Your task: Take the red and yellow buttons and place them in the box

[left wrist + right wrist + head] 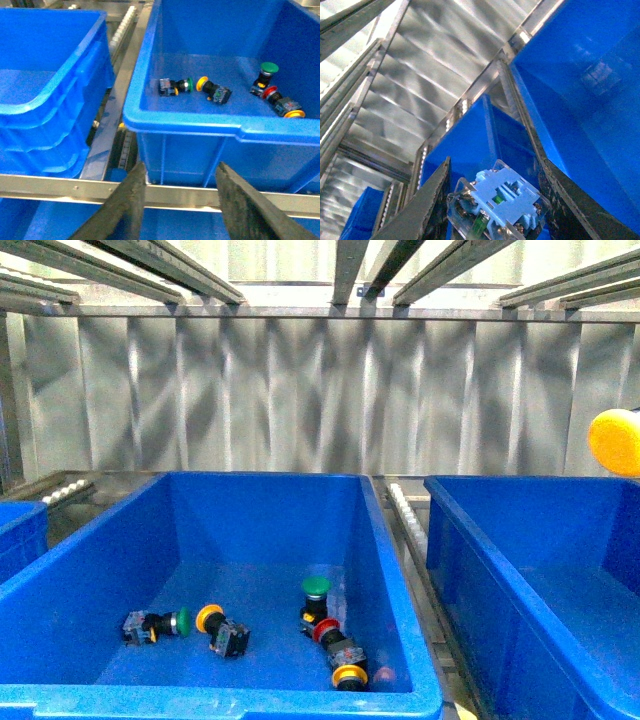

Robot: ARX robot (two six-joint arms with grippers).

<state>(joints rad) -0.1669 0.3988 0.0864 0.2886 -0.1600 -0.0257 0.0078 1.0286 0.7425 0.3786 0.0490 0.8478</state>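
The middle blue bin (pixel 395 570) holds several buttons. A yellow button (pixel 209 617) and a green one (pixel 183 621) lie at its left. A red button (pixel 327 630) and another yellow button (pixel 350 676) lie at its right, below an upright green one (pixel 316 587). My right gripper (pixel 495 167) is shut on a yellow button, whose pale contact block (pixel 497 200) shows between the fingers. Its yellow cap (pixel 615 440) hangs high over the right blue box (pixel 520 540). My left gripper (pixel 181 172) is open and empty, in front of the middle bin (pixel 185 127).
A third blue bin (pixel 55 95) stands at the left, with a roller track (pixel 120 35) between it and the middle bin. A metal rail (pixel 60 187) runs across in front of the bins. A corrugated metal wall (pixel 300 390) closes the back.
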